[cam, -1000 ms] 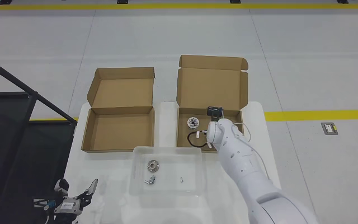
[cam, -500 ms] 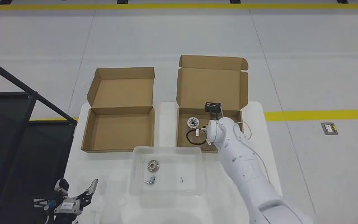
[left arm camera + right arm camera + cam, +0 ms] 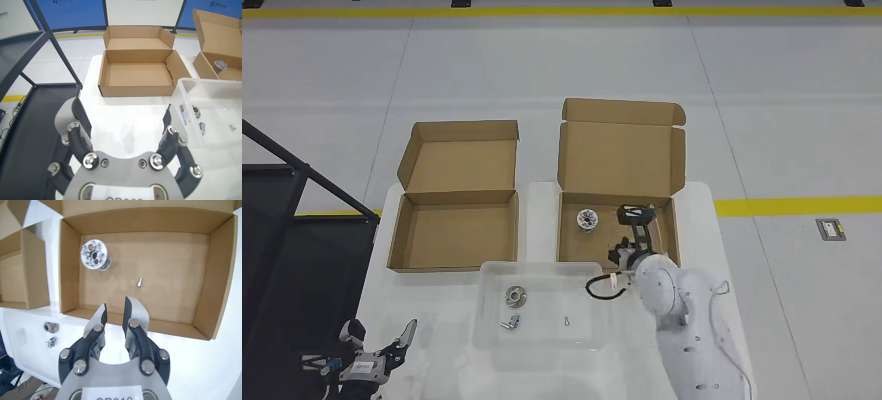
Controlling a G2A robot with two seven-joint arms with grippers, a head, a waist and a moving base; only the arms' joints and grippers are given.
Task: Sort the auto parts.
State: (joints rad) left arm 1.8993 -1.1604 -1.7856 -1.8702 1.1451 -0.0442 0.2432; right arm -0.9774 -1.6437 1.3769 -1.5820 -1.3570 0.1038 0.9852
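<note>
Right gripper point(image 3: 115, 303) moves empty high above the bolt point(image 3: 139, 282).

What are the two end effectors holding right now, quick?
Left end effector: open, holding nothing.
Right end effector: open, holding nothing.

A pale grey floor point(image 3: 542, 70) is spreading out around the white desk point(image 3: 539, 225), with a yellow line point(image 3: 562, 10) running along its far side and another point(image 3: 797, 206) crossing at the right. A black rack point(image 3: 302, 270) is standing just beside the desk on the left. Beyond, white pegboard panels point(image 3: 143, 11) are standing before a blue wall point(image 3: 75, 13).
</note>
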